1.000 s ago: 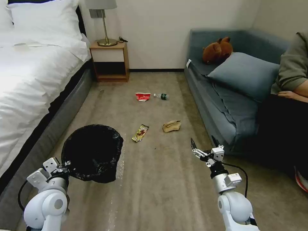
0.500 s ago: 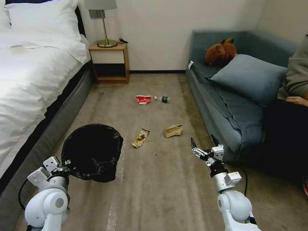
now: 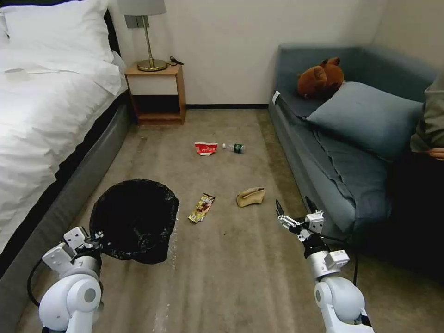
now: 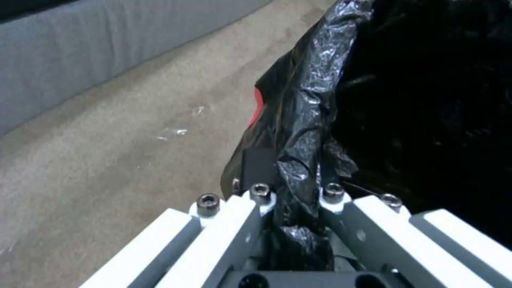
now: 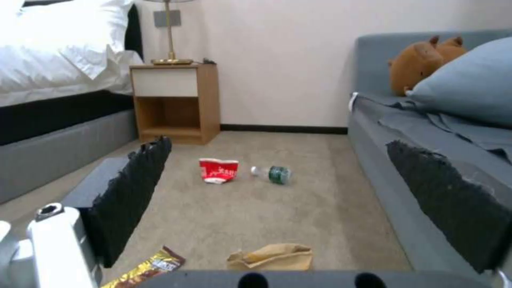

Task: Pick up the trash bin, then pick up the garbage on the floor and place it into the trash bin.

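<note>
The left gripper (image 4: 296, 200) pinches the trash bin (image 3: 134, 219) rim. The right gripper (image 3: 292, 209) hangs wide open above the carpet (image 3: 240, 268). The red cup (image 5: 218, 170) has white writing too small to read.

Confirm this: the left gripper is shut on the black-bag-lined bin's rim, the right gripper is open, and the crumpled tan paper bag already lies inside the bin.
Wrong on the bag. The head view shows the crumpled tan paper bag on the carpet beside the sofa, outside the black-bag-lined bin. The rest holds: the left gripper is shut on the rim, and the right gripper is open.
</note>
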`<state>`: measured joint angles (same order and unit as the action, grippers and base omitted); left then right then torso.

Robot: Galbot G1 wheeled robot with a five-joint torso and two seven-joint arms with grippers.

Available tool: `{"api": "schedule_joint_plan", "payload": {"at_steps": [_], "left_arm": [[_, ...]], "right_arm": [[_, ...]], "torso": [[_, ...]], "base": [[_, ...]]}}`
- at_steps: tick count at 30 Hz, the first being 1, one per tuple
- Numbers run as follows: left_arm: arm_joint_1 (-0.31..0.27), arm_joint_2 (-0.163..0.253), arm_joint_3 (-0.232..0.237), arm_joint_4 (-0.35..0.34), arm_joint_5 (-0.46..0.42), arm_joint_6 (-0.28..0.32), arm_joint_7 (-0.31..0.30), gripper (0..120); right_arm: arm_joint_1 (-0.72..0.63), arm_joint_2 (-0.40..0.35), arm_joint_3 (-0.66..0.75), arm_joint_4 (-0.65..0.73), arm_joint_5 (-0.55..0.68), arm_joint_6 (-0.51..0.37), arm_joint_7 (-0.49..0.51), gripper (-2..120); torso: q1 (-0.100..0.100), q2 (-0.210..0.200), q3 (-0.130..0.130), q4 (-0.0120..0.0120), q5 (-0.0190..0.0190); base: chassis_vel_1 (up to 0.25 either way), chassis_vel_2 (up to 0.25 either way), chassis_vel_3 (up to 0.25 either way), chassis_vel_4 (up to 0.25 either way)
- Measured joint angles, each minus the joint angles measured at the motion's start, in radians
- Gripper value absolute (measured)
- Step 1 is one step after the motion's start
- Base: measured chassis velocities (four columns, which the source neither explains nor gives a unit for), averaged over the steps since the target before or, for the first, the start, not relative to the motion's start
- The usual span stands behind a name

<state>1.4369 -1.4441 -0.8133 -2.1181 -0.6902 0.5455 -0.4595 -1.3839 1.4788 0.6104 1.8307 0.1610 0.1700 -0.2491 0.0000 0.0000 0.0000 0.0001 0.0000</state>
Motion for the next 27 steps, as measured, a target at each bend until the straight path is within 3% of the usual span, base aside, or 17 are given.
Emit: {"api": "schedule_joint_plan", "payload": {"at_steps": [14,27], "left_arm": [[-0.004,0.000,-0.006,0.001,0.012,-0.008,0.004,1],[-0.013,0.010,-0.041,0.011,-0.014,-0.010,0.006,1]], "right_arm": [[0.006,0.001,-0.002,-0.002,0.000,0.000,0.000,100],[0.005,0.005,-0.005,-0.004,-0.007,0.003,-0.005,100]], "torso": [[0.000,0.000,0.000,-0.0001,0.0000],[0.000,0.000,0.000,-0.0001,-0.0001]], "base": [[-0.094,0.091,0.098,-0.096],[-0.084,0.083,0.077,-0.083]]}}
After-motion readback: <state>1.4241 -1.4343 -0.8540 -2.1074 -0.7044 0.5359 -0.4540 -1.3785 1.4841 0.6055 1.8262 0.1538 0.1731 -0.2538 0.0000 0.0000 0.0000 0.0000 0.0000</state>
